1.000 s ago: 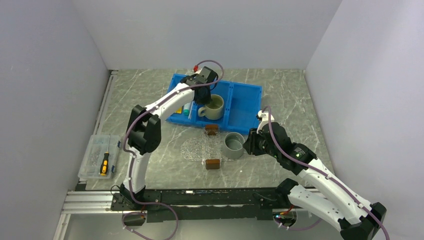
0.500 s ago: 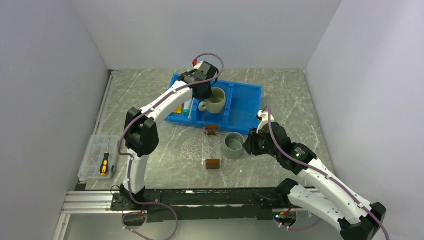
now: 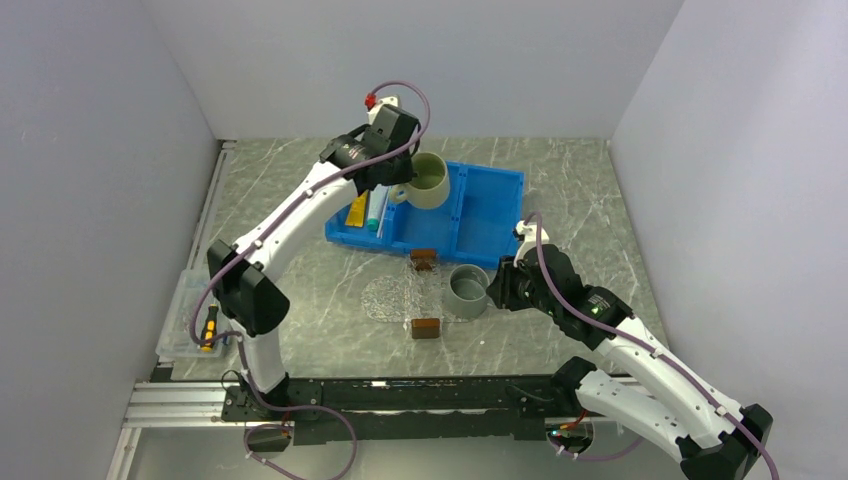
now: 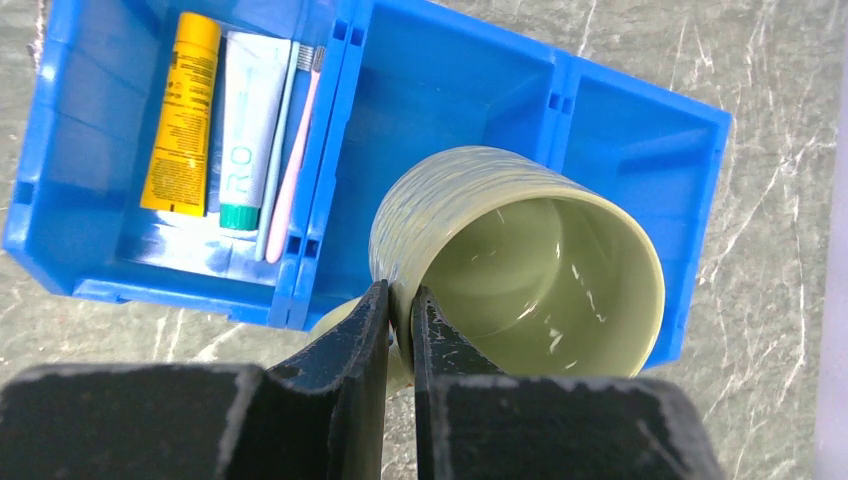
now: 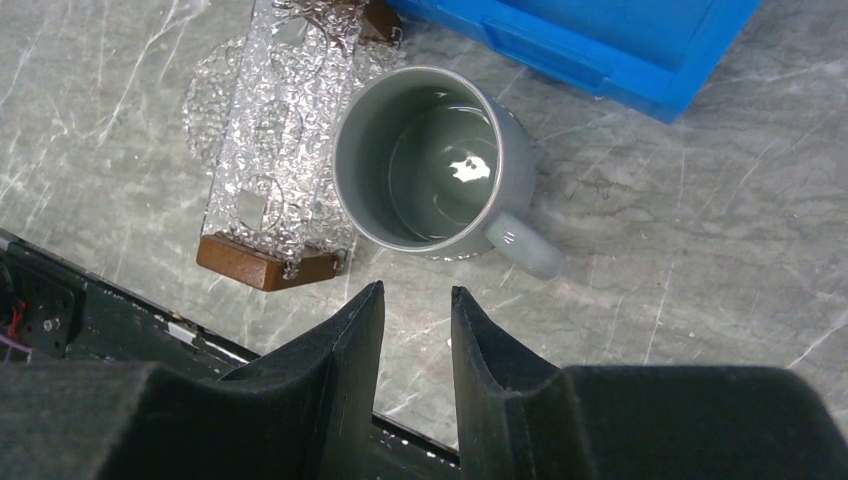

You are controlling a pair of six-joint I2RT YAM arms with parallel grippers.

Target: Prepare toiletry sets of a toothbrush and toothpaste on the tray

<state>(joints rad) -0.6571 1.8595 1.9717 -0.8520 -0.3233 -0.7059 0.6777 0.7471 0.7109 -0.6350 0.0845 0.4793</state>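
My left gripper [image 4: 400, 300] is shut on the rim of a pale green mug [image 4: 520, 265] and holds it up above the blue bin [image 4: 470, 90]; it shows in the top view too [image 3: 430, 181]. In the bin's left compartment lie a yellow-orange toothpaste [image 4: 182, 115], a white toothpaste with a teal cap [image 4: 243, 125] and a pink toothbrush [image 4: 292, 150]. The clear tray [image 5: 285, 130] with brown block handles [image 5: 262, 262] lies on the table [image 3: 405, 295]. My right gripper [image 5: 417, 300] is open and empty, just to the right of a grey mug [image 5: 432, 165].
The grey mug [image 3: 466, 290] stands beside the tray's right edge. A clear box with a screwdriver [image 3: 208, 326] sits at the near left. The bin's middle and right compartments are bare. Grey walls close in both sides.
My left gripper has lifted the green mug out of the bin's middle compartment, up and toward the back. The right arm has not moved.
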